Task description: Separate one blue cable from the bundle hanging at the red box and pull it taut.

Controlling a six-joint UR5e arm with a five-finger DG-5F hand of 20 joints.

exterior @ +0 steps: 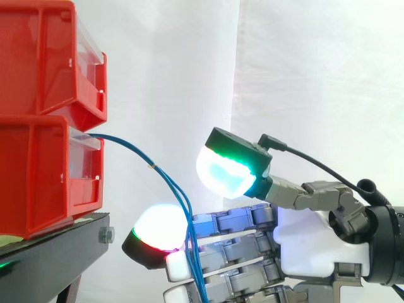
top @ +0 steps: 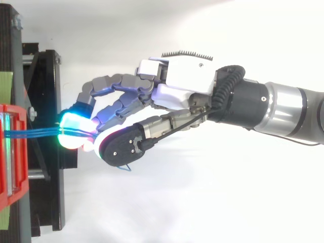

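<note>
A bundle of thin blue cables [exterior: 165,178] leaves the front of the lower red bin [exterior: 38,177], arcs to the right and drops out of the view's bottom edge. My hand [exterior: 309,246] comes in from the right, low and level with the stand's top. The strands run down across its straight fingers, just behind a fingertip [exterior: 161,230] glowing white and red. The thumb pad [exterior: 224,173], green and cyan, stands raised above and clear of the strands. In the top view the cables [top: 35,133] run from the bin [top: 12,152] straight to the glowing tips of the hand [top: 177,83]. The hand is open.
A second red bin [exterior: 38,57] sits on top of the lower one. Both rest on a black stand [exterior: 50,252] at the left. A white curtain hangs behind everything.
</note>
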